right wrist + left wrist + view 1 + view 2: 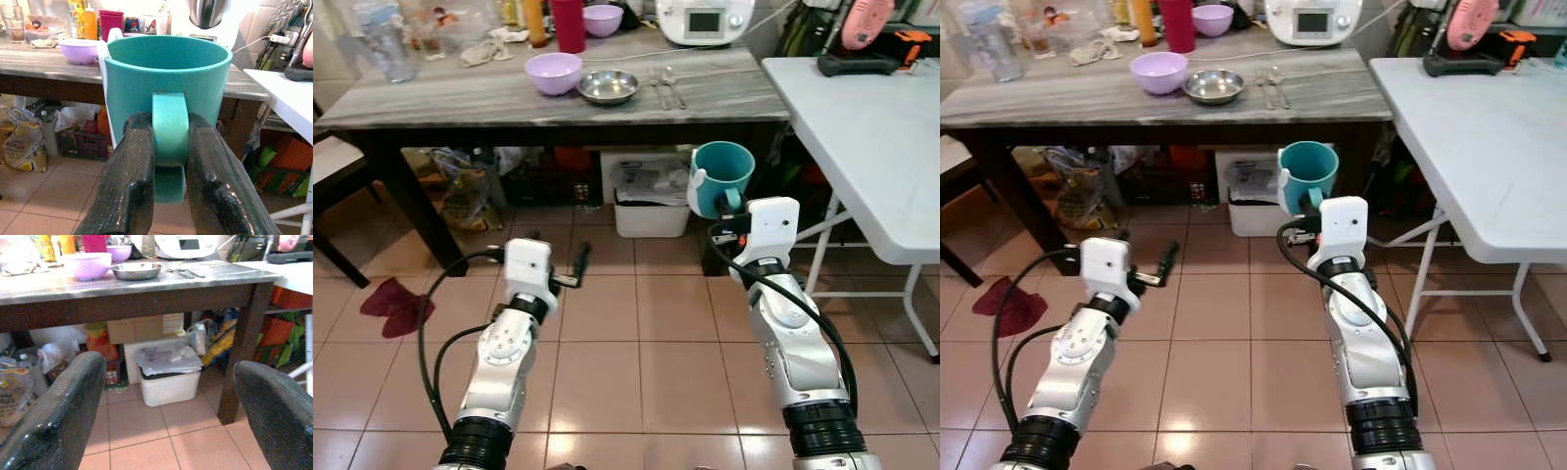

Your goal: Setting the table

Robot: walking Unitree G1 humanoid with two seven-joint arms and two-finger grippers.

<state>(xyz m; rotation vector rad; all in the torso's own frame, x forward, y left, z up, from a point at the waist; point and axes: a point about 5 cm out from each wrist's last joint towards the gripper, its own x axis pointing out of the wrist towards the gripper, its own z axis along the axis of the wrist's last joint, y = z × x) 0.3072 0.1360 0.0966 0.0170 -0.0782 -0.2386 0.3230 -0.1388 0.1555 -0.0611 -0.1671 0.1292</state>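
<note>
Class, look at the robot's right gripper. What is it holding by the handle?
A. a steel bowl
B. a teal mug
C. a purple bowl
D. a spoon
B: the right gripper has its two black fingers closed on the handle of the teal mug, held upright in front of the dark table.

count on record: two lilac bowls, one at the front of the wooden table (556,72) and one at the back (603,20); one steel bowl (608,86); two pieces of cutlery (667,87) beside it; one teal mug (723,173); one red tumbler (569,23); two tables, wooden (431,98) and white (871,137).
</note>
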